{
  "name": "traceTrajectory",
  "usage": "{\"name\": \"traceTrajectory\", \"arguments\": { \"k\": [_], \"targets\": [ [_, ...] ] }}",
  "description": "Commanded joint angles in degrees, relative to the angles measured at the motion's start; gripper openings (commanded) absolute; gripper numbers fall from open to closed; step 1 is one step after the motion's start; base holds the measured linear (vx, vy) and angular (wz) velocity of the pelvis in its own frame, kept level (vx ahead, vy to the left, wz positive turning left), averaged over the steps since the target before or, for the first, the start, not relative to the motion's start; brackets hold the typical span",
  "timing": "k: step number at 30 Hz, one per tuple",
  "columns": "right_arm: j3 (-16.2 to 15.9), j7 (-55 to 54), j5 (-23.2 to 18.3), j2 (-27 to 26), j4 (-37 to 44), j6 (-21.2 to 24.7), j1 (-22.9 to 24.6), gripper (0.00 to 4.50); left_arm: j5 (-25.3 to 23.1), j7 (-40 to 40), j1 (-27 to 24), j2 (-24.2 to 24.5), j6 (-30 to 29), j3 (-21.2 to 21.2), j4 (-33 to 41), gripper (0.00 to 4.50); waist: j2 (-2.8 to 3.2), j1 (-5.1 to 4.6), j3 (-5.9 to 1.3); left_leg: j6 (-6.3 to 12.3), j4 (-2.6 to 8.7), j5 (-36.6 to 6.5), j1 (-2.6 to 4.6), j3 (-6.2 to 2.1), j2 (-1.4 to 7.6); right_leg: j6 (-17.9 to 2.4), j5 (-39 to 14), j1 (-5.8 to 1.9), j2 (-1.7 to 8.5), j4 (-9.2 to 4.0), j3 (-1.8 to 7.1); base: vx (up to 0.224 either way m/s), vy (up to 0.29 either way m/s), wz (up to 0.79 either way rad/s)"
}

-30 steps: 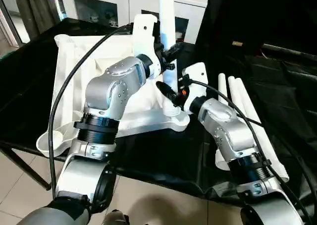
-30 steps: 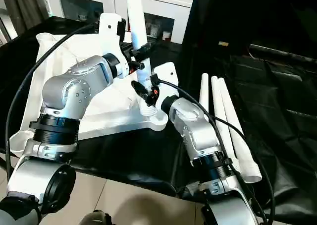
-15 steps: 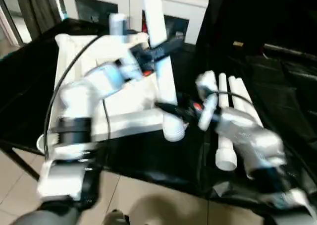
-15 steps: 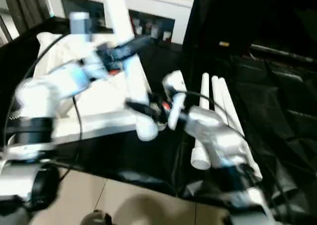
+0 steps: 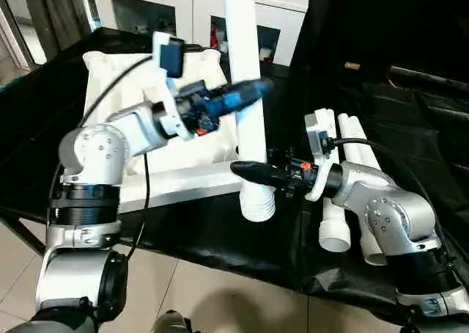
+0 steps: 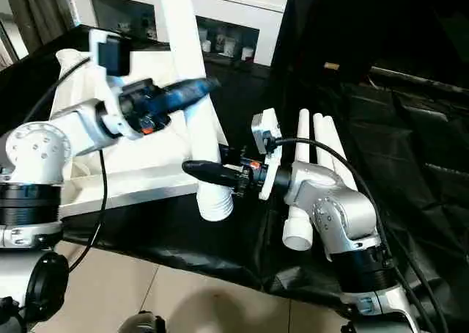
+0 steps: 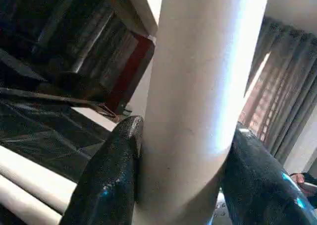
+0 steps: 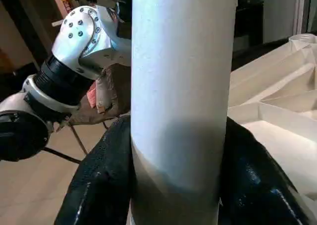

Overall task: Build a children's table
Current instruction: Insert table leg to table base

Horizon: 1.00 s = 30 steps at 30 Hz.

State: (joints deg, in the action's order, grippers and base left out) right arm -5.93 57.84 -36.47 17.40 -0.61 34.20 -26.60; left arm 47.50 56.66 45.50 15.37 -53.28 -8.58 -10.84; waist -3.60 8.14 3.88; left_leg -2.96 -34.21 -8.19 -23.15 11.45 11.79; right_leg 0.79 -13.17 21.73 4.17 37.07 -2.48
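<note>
Left hand clenched on the upper part of one white leg, right hand clenched on the same leg just above its wide ribbed lower end; black fingers press either side of the tube in both wrist views. Leg held near upright, slightly tilted, lower end in the air off the front corner of the white tabletop lying on the black worktop. Three more legs lie side by side beside the right arm.

Upright leg right of tabletop, spare legs farther right
</note>
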Motion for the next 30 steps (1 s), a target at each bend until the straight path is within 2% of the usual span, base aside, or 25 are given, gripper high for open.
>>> {"name": "traceTrajectory", "arguments": {
  "k": [1,5,7,9,10,11,12,13,16,17,18,20,23,24,27,28,30],
  "targets": [
    [0.14,0.04,0.26,0.75,1.12,0.47,-0.07,1.86,0.85,0.34,1.59,-0.52,-0.61,0.9,1.52,2.06,0.96,-0.2,-4.55,-4.06,4.09,-11.44,2.33,-1.06,1.5,-11.94,-0.07,-1.91,3.57,-4.08,1.97,0.0,0.0,0.0],
    [-0.18,-0.02,1.37,0.84,1.19,-0.38,-0.19,1.86,0.86,-0.78,2.01,-0.79,-0.09,0.26,1.12,1.97,1.09,-0.14,-4.52,-4.12,4.07,-11.7,2.39,-1.04,1.53,-11.94,-0.74,-1.86,3.63,-4.13,1.99,0.0,0.0,0.0],
    [-0.23,-0.76,2.73,0.54,0.74,-2.21,-0.38,1.86,0.69,-1.56,2.16,-1.03,0.38,-0.05,1.12,1.95,0.83,-0.09,-4.47,-4.2,4.08,-11.82,2.33,-1.01,1.58,-11.71,-1.6,-1.84,3.75,-4.23,2.03,0.0,0.0,0.0],
    [-0.01,-1.72,3.32,-0.02,0.26,-3.17,-0.52,2.42,0.0,-2.68,2.13,-1.29,1.18,-0.1,1.3,1.95,0.83,-0.14,-4.42,-4.22,4.12,-12.0,2.36,-1.03,1.58,-11.59,-2.33,-1.78,3.78,-4.3,2.05,0.0,0.0,0.0],
    [0.33,-4.64,3.95,-1.57,-0.32,-3.81,-1.01,2.56,-2.99,-7.31,2.16,-2.35,3.83,0.14,1.51,1.95,0.7,-0.13,-4.46,-4.27,4.11,-12.04,2.36,-1.05,1.67,-11.51,-2.34,-1.79,3.81,-4.26,2.05,0.0,0.0,0.0],
    [0.18,-5.36,4.21,-1.88,-0.29,-3.71,-1.15,2.56,-4.0,-8.7,2.19,-2.67,4.65,0.32,1.59,1.94,0.78,-0.19,-4.43,-4.28,4.14,-12.15,2.32,-1.1,1.73,-11.4,-2.44,-1.78,3.85,-4.32,2.07,0.0,0.0,0.0],
    [-0.59,-7.0,6.22,-2.17,-0.47,-4.91,-1.31,2.62,-5.47,-10.39,2.24,-2.99,5.79,0.66,1.73,1.93,0.31,-0.21,-4.4,-4.41,4.15,-11.99,2.34,-1.12,1.79,-10.87,-2.87,-1.77,3.9,-4.41,2.06,0.0,0.0,0.0],
    [-1.15,-9.35,8.17,-2.7,-1.22,-5.56,-1.68,2.62,-6.99,-12.44,2.44,-3.3,6.58,1.03,1.79,1.93,0.59,-0.19,-4.39,-4.77,4.22,-11.37,2.3,-1.2,1.76,-10.25,-3.45,-1.73,3.91,-4.38,2.06,0.0,0.0,0.0],
    [-2.57,-15.6,12.53,-4.58,-4.38,-5.76,-2.86,2.92,-12.17,-19.96,3.03,-4.45,8.57,2.6,2.98,1.84,0.46,-0.39,-4.35,-5.02,4.29,-11.29,2.26,-1.19,1.73,-9.48,-3.73,-1.7,3.78,-4.42,2.12,0.0,0.0,0.0],
    [-2.83,-16.87,13.32,-5.34,-5.4,-6.08,-3.16,2.92,-13.73,-22.46,3.35,-4.69,8.6,3.12,3.43,1.84,0.11,-0.45,-4.48,-5.09,4.19,-10.66,2.29,-1.15,1.66,-9.25,-3.29,-1.79,3.8,-4.35,2.07,0.0,0.0,0.0],
    [-2.85,-17.27,13.54,-5.59,-5.7,-6.24,-3.25,2.92,-14.18,-23.14,3.45,-4.75,8.72,3.29,3.5,1.84,0.28,-0.42,-4.43,-4.9,4.12,-10.39,2.27,-1.11,1.65,-9.11,-2.88,-1.68,3.81,-4.35,2.12,0.0,0.0,0.0],
    [-2.56,-21.2,14.85,-7.97,-8.4,-6.8,-4.44,2.92,-17.17,-29.37,4.27,-5.67,8.39,3.83,4.32,1.83,0.01,-0.43,-4.65,-4.45,4.01,-9.24,2.15,-1.12,1.72,-9.21,-0.45,-1.87,3.73,-3.92,2.1,0.0,0.0,0.0],
    [-2.09,-23.66,15.36,-9.69,-9.38,-6.91,-5.13,2.92,-19.62,-32.18,4.12,-6.03,9.21,4.82,5.55,1.82,-0.01,-0.48,-4.61,-3.88,3.91,-7.79,2.12,-1.05,1.59,-9.25,1.19,-1.84,3.65,-3.92,2.07,0.0,0.0,0.0],
    [-2.04,-23.98,15.59,-9.93,-9.58,-7.03,-5.27,2.64,-20.04,-32.65,4.06,-6.08,9.37,4.95,5.79,1.82,0.07,-0.45,-4.63,-3.76,3.87,-7.51,2.15,-1.03,1.56,-9.03,1.63,-1.83,3.58,-3.86,2.07,0.0,0.0,0.0],
    [-1.14,-25.18,16.03,-11.56,-11.32,-8.2,-6.41,2.52,-20.47,-35.09,3.9,-6.9,8.4,5.02,8.05,1.82,-0.17,-0.46,-4.56,-3.75,3.85,-7.86,2.14,-0.97,1.56,-8.87,1.4,-1.78,3.61,-3.88,2.06,0.0,0.0,0.0],
    [-1.14,-25.18,16.03,-11.56,-11.32,-8.2,-6.41,2.31,-20.47,-35.09,3.9,-6.9,8.4,5.02,8.05,1.82,-0.06,-0.46,-4.55,-3.89,3.89,-8.3,2.18,-0.98,1.57,-8.93,0.84,-1.72,3.59,-3.92,2.04,0.0,0.0,0.0],
    [-1.14,-24.81,15.88,-11.78,-11.67,-8.43,-6.69,2.19,-19.76,-35.28,3.58,-6.86,7.36,4.69,8.75,1.82,-0.26,-0.46,-4.49,-4.08,3.94,-8.89,2.23,-0.94,1.59,-8.76,-0.02,-1.66,3.55,-4.0,2.05,0.0,0.0,0.0]
  ]
}}
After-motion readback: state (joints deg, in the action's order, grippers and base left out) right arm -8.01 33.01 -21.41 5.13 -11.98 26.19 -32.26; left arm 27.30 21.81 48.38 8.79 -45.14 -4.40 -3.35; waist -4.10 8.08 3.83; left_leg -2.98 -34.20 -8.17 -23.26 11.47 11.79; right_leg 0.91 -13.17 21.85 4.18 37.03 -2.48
